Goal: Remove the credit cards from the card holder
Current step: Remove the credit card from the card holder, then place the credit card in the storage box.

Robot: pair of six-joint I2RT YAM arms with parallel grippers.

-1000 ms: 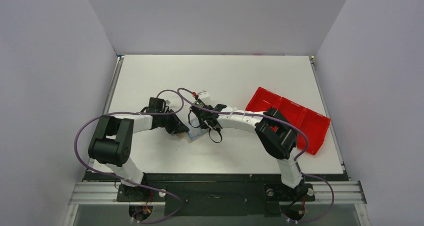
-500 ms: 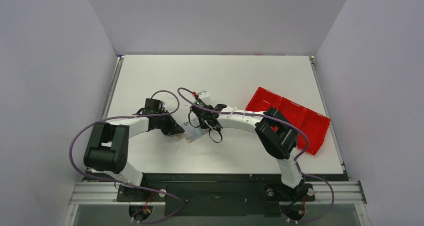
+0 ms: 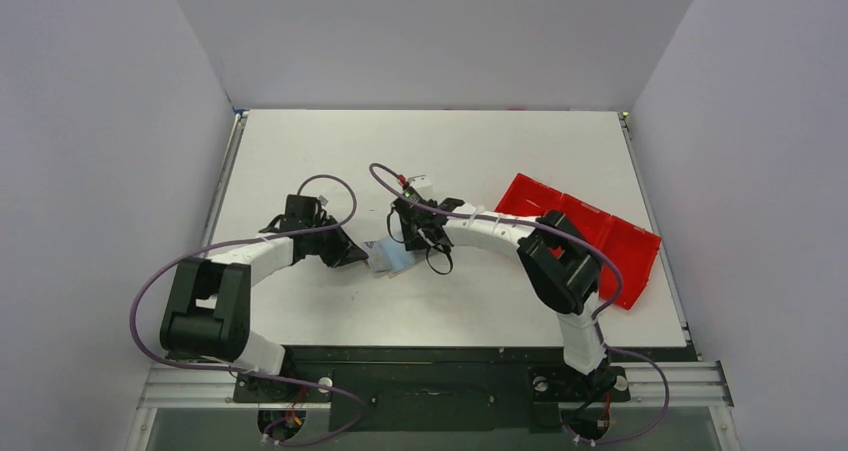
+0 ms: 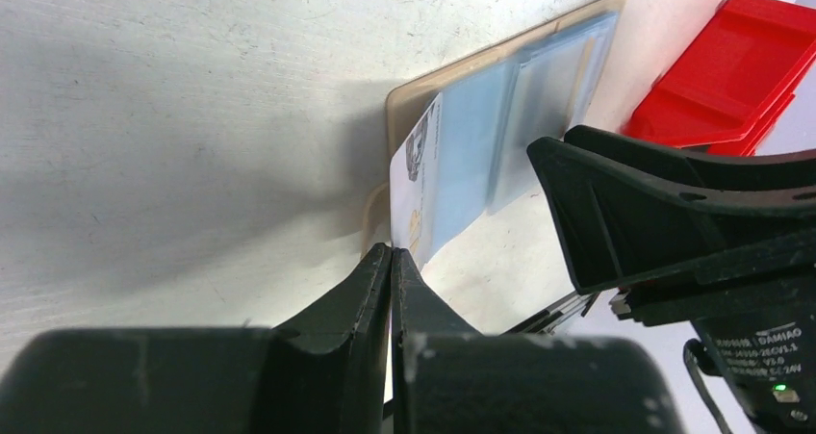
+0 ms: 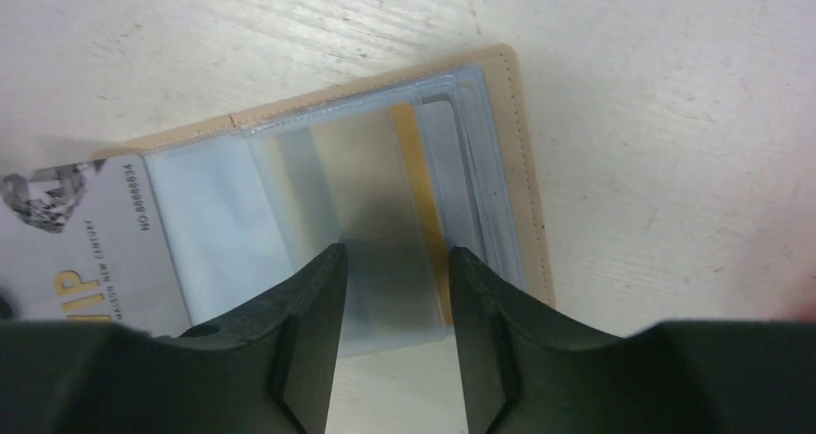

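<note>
The tan card holder lies open on the table, its clear sleeves facing up. One pale grey credit card with printed lettering sticks part way out of its left end. My left gripper is shut on that card's near edge, low over the table. My right gripper hovers open over the sleeves, its jaws apart with nothing between them. More credit cards sit tucked in the right sleeves.
A red compartment tray lies to the right of the holder, also seen past the right arm in the left wrist view. Both arms meet at mid-table, their purple cables looping above them.
My left gripper has drawn back to the left with the card, sliding it further out of the holder. My right gripper has gone from shut to open and shifted slightly right.
</note>
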